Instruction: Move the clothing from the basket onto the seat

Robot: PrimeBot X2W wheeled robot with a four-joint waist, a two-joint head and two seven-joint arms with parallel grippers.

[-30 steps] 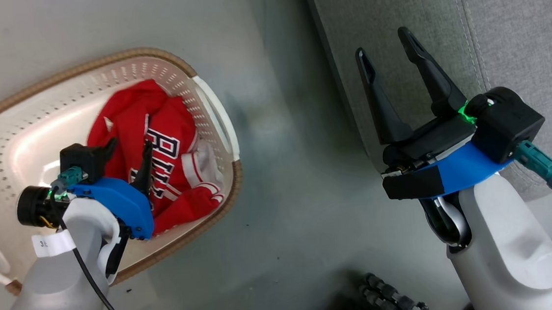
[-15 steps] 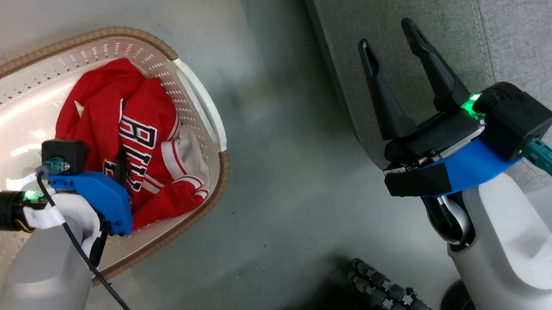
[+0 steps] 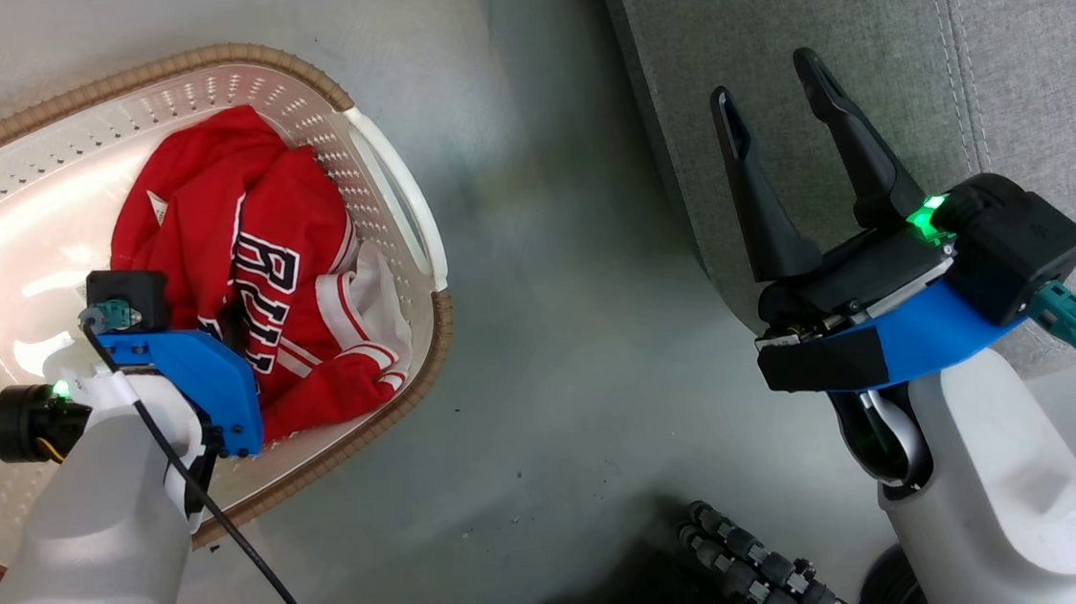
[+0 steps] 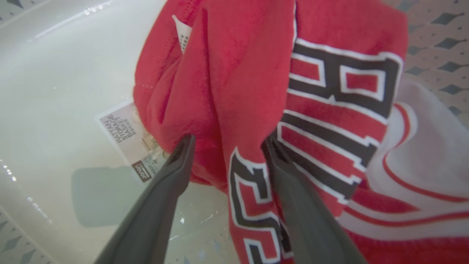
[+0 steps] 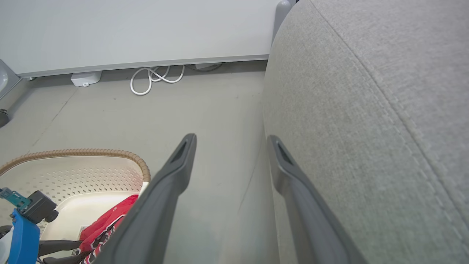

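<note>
The left arm is reaching down into the basket [image 3: 193, 65], its left gripper [image 4: 227, 141] spread wide astride a fold of the clothing [image 3: 243, 220] and not clamping it. The right gripper [image 3: 765, 78] is hovering over the edge of the seat [image 3: 861, 8], jaws parted and holding nothing. There is one basket and one seat. The clothing is lying inside the basket in one red heap, and its pieces cannot be counted.

the clothing [image 3: 238, 268] lies in the basket [image 3: 192, 57], which stands on the floor [image 3: 551, 339] left of the seat [image 3: 813, 11].
</note>
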